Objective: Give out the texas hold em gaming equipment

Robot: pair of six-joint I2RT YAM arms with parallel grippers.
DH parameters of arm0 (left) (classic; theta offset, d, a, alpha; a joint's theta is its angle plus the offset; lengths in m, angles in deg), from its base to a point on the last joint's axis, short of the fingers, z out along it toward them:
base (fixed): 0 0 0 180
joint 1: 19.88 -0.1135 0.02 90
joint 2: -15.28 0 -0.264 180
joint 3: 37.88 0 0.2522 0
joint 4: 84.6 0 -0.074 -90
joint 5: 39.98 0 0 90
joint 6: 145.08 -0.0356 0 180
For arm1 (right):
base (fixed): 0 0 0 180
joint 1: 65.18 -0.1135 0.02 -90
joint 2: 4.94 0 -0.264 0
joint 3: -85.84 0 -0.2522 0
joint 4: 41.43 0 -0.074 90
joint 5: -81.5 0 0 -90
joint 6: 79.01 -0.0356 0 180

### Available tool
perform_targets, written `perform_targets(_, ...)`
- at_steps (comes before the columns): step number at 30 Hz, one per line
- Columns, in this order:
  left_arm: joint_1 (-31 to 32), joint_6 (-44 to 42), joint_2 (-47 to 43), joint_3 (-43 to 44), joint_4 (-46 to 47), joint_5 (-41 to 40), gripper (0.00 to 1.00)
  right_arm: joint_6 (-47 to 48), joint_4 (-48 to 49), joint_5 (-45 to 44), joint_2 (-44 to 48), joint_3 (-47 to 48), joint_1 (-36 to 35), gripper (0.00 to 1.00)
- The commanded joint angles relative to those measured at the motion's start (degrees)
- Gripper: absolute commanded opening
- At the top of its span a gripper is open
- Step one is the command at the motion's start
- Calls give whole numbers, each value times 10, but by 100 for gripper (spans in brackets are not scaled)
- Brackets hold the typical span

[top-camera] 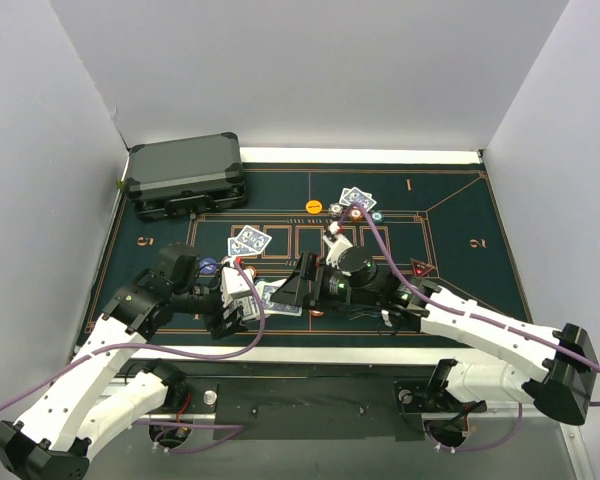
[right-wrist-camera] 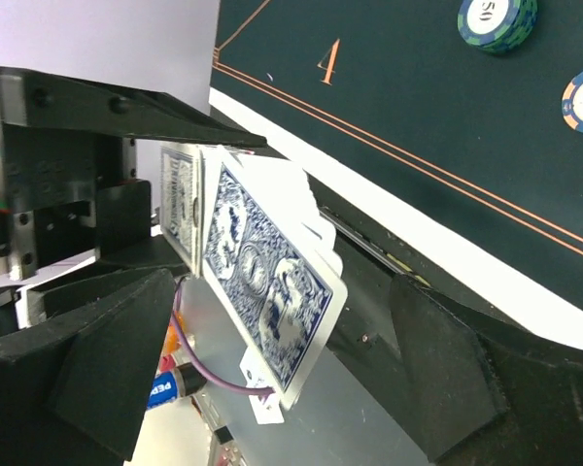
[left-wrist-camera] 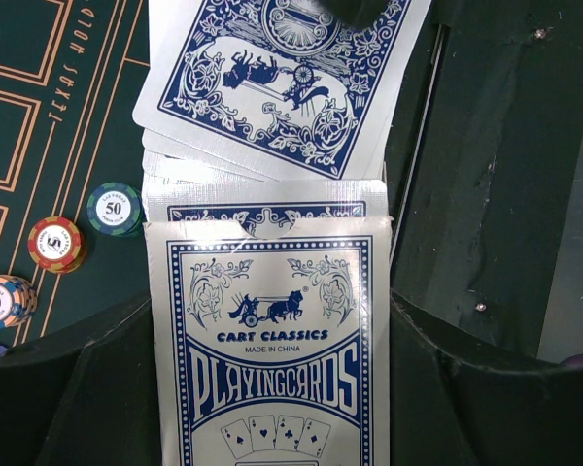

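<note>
My left gripper (left-wrist-camera: 270,388) is shut on a blue-and-white playing card box (left-wrist-camera: 272,340), held above the table's near edge. Several blue-backed cards (left-wrist-camera: 282,83) fan out of the box's open top. My right gripper (right-wrist-camera: 272,374) stands open round those cards (right-wrist-camera: 267,296), with a dark finger (right-wrist-camera: 112,364) on each side and not touching them. In the top view the two grippers meet at the cards (top-camera: 280,298). More cards lie face down on the felt (top-camera: 248,240) and further back (top-camera: 358,198). Chips (left-wrist-camera: 114,207) lie on the felt to the left of the box.
A dark grey hard case (top-camera: 187,175) sits closed at the back left of the green mat (top-camera: 450,230). Chips (top-camera: 314,206) lie by the far cards. A red triangular marker lies just beyond my right arm. White walls stand on three sides.
</note>
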Motion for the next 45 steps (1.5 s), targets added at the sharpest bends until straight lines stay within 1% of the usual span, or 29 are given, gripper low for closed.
perform_targets(1,1,8,-6,18,34,19,0,-22,55,-32,-21,18,-24,83)
perform_targets(7,2,8,-6,19,34,20,0,-37,72,-38,-19,0,-27,68)
perform_targets(10,2,9,-7,20,35,21,0,-40,66,-38,-12,-4,-28,58)
perform_targets(14,1,9,-8,20,36,22,0,-45,68,-37,-11,-16,-28,50)
perform_targets(23,2,9,-9,21,36,22,0,-42,53,-36,-7,-26,-31,42)
perform_targets(31,2,9,-11,20,36,25,0,-34,27,-43,18,-31,-30,31)
perform_targets(35,2,9,-12,20,37,25,0,-35,24,-42,23,-32,-31,28)
perform_targets(45,2,9,-15,19,34,25,0,-29,20,-23,15,-20,-28,26)
